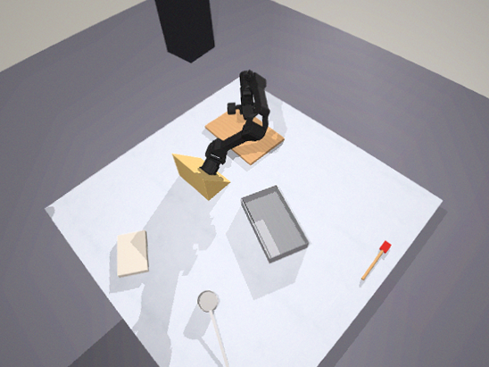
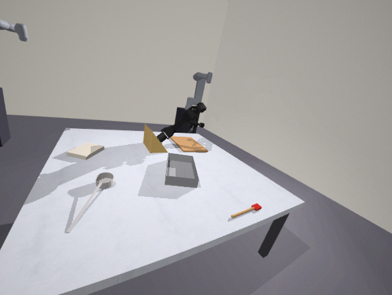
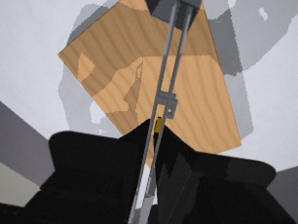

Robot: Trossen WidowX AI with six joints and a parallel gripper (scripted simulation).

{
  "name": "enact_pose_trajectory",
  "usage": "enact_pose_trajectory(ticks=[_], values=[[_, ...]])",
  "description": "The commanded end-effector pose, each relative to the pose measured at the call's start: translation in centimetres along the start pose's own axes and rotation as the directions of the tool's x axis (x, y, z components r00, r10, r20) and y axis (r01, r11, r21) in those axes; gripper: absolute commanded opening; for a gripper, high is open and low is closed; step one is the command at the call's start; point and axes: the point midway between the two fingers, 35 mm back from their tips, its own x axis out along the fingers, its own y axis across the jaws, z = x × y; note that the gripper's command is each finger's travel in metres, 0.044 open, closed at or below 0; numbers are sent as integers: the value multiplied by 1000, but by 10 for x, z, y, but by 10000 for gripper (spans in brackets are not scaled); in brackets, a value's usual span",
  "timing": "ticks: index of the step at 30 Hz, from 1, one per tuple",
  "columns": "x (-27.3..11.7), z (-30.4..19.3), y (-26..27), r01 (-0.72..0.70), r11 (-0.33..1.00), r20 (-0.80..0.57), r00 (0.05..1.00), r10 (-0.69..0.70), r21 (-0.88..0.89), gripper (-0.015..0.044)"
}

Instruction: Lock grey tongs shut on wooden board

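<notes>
Above the board [image 1: 260, 151] [image 2: 189, 144] [image 3: 195, 97], the jaws pinch the tongs [image 3: 167, 68], arms nearly together. Releasing early, before the lock catches, could let them spring open or drop beyond the board's edge.

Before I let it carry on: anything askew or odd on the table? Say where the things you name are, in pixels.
Nothing spilled or visibly damaged. The roasting tin [image 1: 288, 252] [image 2: 181, 181], wooden board [image 1: 255, 155] [image 2: 189, 144] and saucepan [image 1: 208, 301] [image 2: 105, 181] sit flat. The grey tongs [image 3: 167, 68] are in the gripper [image 3: 153, 124], over the board. Can't tell whether they're locked.
</notes>
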Motion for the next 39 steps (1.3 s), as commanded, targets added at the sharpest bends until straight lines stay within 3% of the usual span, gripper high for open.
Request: enact_pose_trajectory(ticks=[1,17,39], values=[[-1,2,0,-4,1000,-49,999,4,-1,-150],[-5,9,-2,-7,1000,-320,947,17,31,-150],[-8,20,-3,7,991,-610,789,78,136,-150]])
